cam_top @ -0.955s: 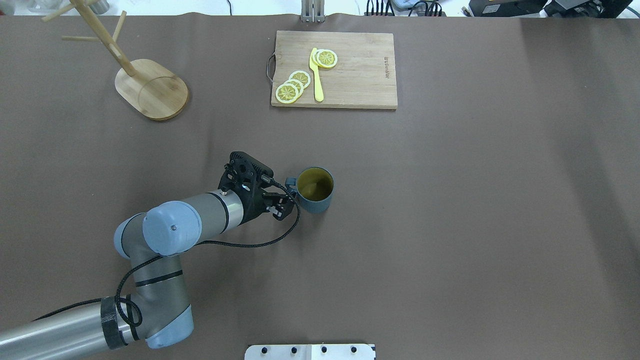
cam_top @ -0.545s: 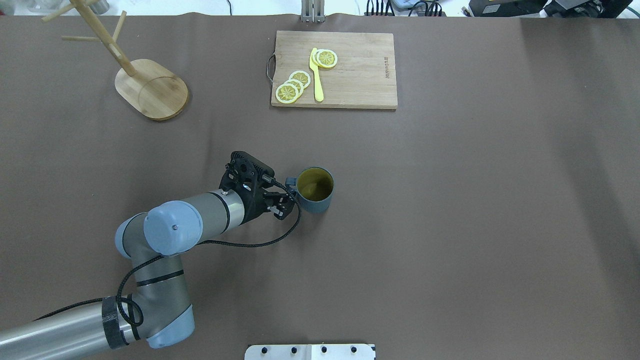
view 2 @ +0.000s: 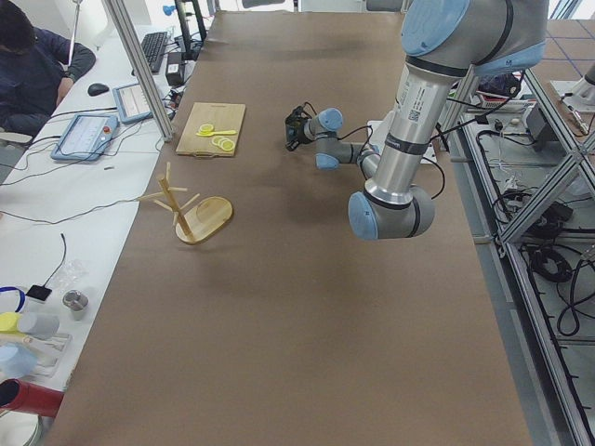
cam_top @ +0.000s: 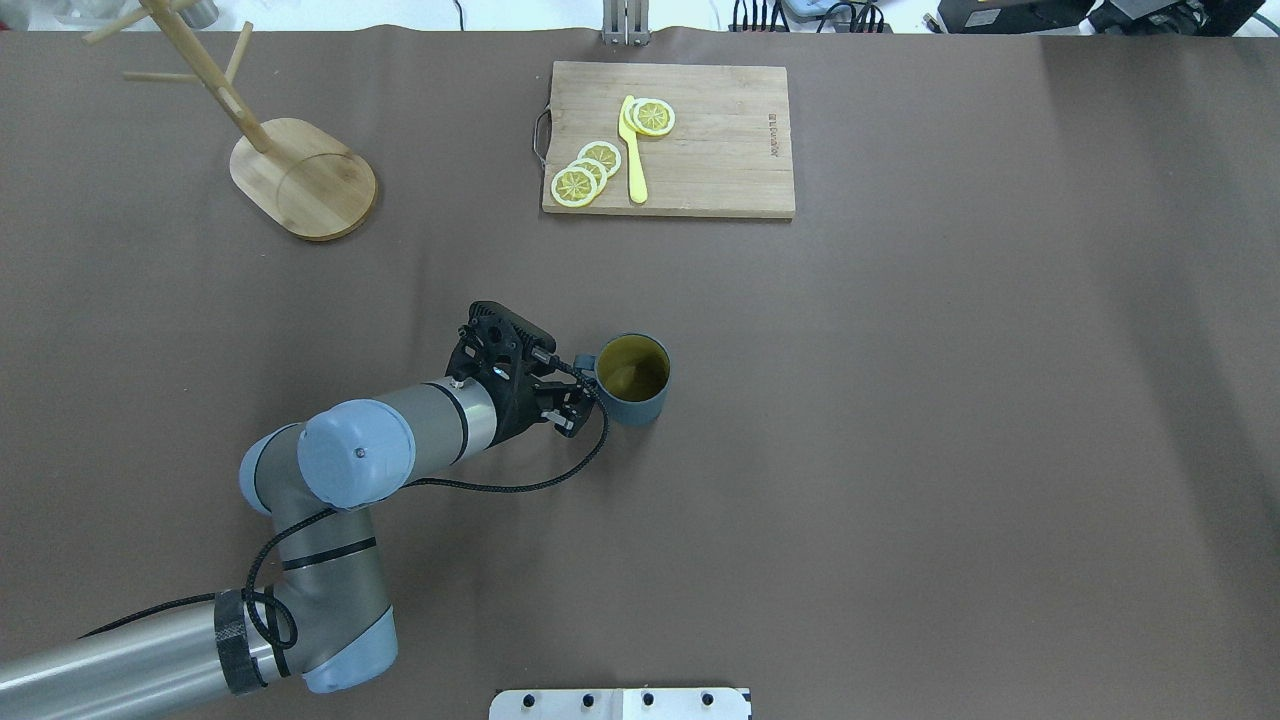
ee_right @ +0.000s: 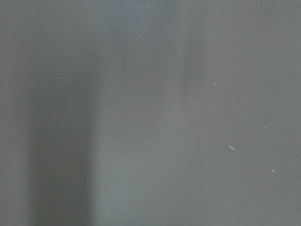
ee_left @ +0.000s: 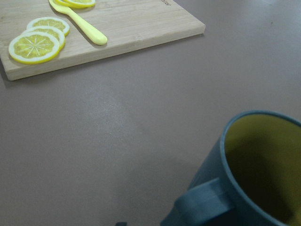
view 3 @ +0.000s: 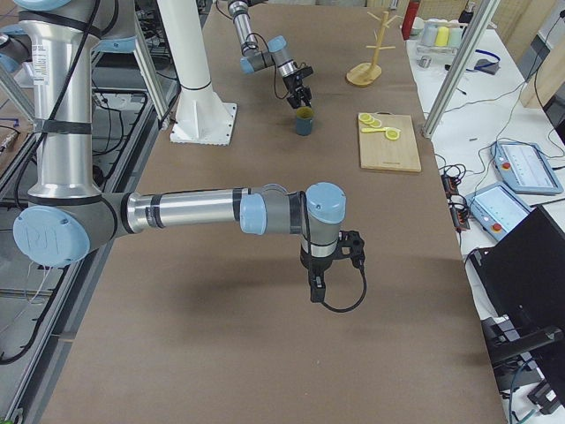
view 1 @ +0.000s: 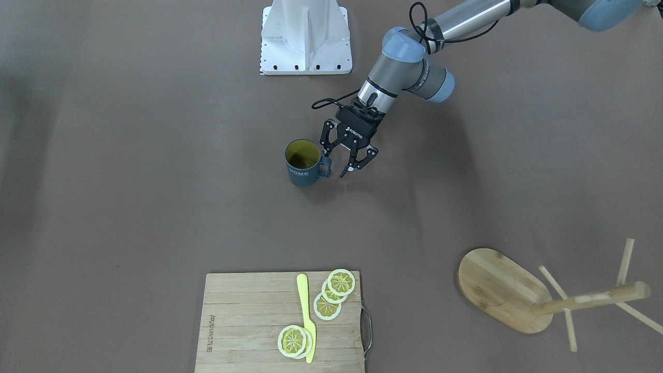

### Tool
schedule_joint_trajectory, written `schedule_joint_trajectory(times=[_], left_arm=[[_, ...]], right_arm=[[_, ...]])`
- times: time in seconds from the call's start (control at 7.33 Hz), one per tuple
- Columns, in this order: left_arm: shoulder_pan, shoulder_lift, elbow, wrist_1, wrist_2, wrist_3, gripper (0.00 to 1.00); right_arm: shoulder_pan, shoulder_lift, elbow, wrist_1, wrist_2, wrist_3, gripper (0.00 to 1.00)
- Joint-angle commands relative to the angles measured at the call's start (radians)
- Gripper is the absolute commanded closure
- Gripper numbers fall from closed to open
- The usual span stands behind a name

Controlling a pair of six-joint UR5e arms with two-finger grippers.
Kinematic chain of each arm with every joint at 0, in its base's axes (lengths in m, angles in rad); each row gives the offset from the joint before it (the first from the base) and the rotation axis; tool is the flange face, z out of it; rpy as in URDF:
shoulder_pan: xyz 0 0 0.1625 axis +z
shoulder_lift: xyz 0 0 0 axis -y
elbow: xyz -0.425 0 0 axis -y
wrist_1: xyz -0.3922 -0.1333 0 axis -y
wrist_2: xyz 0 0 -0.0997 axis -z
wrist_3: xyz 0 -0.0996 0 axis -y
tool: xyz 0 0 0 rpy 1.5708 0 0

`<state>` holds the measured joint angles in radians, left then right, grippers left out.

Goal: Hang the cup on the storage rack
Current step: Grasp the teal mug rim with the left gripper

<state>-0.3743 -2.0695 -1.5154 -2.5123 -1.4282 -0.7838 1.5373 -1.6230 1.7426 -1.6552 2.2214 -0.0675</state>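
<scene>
The cup (view 1: pixel 299 165), dark blue-grey with a yellow-olive inside and white "HOME" lettering, stands upright mid-table, also in the overhead view (cam_top: pixel 633 380). Its loop handle (view 1: pixel 325 167) points toward my left gripper (view 1: pixel 337 163), which is open and low beside it, one finger close to the handle. The left wrist view shows the cup rim and handle (ee_left: pixel 207 202) very near. The storage rack (view 1: pixel 497 287), a bamboo mug tree, stands far off at the table's left back (cam_top: pixel 300 175). My right gripper (view 3: pixel 320 284) hangs over bare table; I cannot tell if it is open or shut.
A slatted cutting board (cam_top: pixel 668 140) with lemon slices (cam_top: pixel 585 172) and a yellow knife (cam_top: pixel 632 150) lies at the back centre. The robot's white base plate (view 1: pixel 305 39) sits at the near edge. An operator sits beyond the far side (view 2: pixel 33 70).
My left arm has shifted slightly to the right, bringing the open gripper closer to the cup's handle. The cup and rack stay put.
</scene>
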Motion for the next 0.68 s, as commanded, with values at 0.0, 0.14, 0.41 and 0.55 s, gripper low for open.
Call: schedule_joint_trajectory(times=[0.0,0.14,0.41,0.55], left_arm=[[0.0,-0.003,0.001,-0.002,0.0,-0.002,0.6],[0.0,-0.003,0.001,-0.006,0.0,-0.002,0.6],[-0.002,-0.007,0.001,-0.008,0.0,-0.003,0.6],[0.0,-0.01,0.001,-0.006,0.0,-0.003,0.6]], right_arm=[[0.0,0.0,0.0,0.0,0.0,0.0,0.0],[0.0,0.0,0.0,0.0,0.0,0.0,0.0],[0.0,0.0,0.002,0.0,0.0,0.0,0.0],[0.0,0.0,0.002,0.0,0.0,0.0,0.0]])
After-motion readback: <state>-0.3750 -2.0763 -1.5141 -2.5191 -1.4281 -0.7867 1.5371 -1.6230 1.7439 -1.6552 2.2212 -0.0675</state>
